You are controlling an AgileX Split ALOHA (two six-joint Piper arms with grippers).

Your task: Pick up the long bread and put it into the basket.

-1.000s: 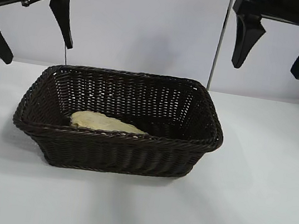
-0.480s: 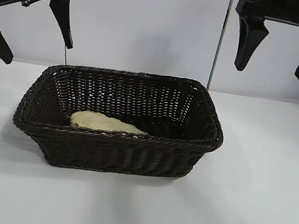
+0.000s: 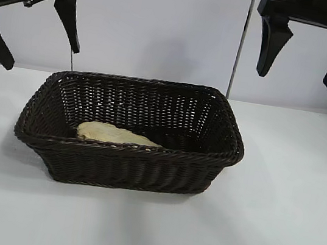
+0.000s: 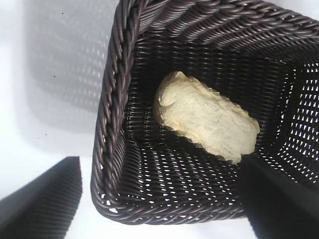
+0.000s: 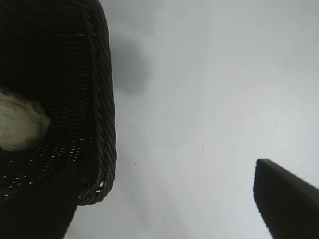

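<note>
The long bread lies on the floor of the dark brown woven basket, toward its left front side, pale face up. It is free of both grippers. My left gripper hangs high above the basket's left end, open and empty. My right gripper hangs high beyond the basket's right end, also open and empty. In the left wrist view the long bread rests inside the basket, far below the left gripper. The right wrist view shows the basket, one end of the long bread and the right gripper.
The basket stands on a white table, with a pale wall behind it. A thin vertical seam runs down the wall. Bare tabletop spreads to the basket's right and front.
My right gripper has drifted slightly to the right. The bread, the basket and the left gripper have not moved.
</note>
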